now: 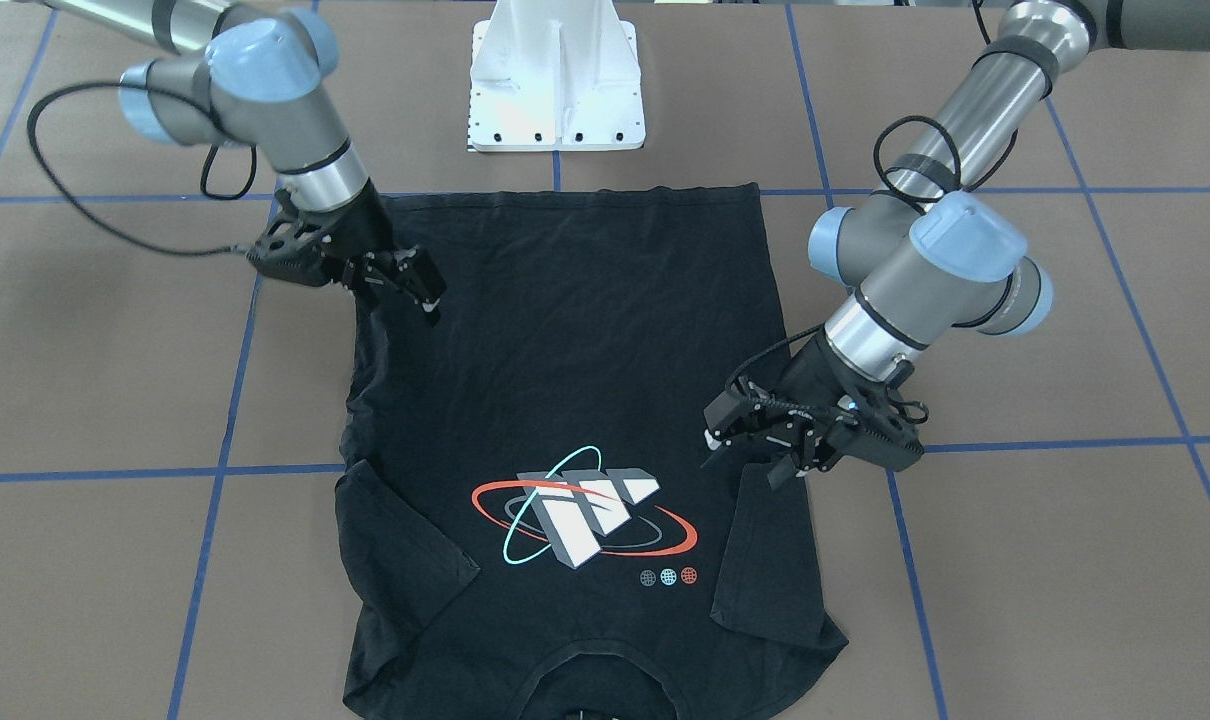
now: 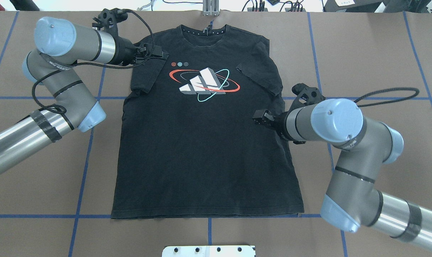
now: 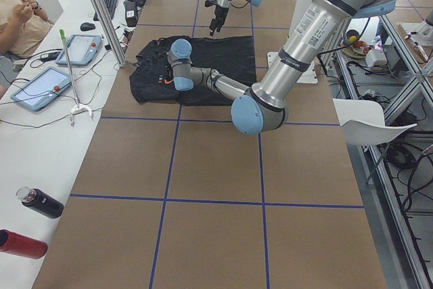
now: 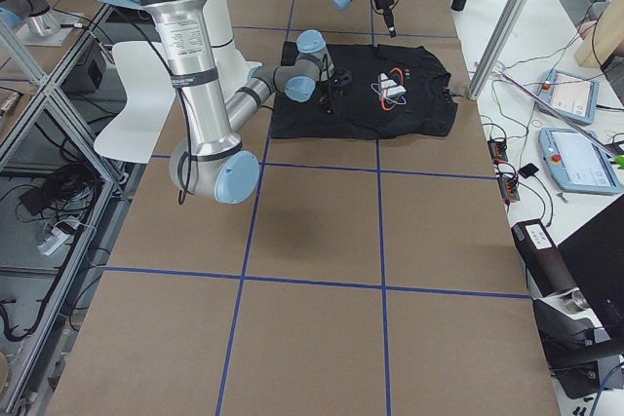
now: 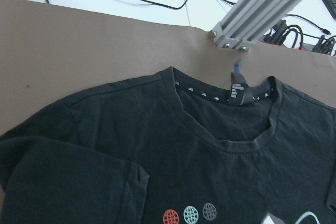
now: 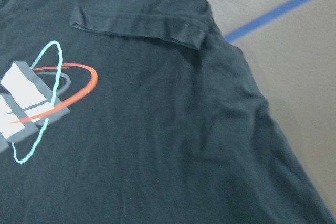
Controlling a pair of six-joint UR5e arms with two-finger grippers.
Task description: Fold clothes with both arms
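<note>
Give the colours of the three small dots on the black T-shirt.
The three small round dots are red, teal and grey; clearest in the left wrist-mounted view.

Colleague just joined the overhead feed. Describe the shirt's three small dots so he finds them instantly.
Find the black T-shirt spread flat on the table, collar farthest from the robot. Between its collar and the orbit graphic, near the left end effector, sits a short row of three dots. They are tiny gridded circles, red, teal, grey.
</note>
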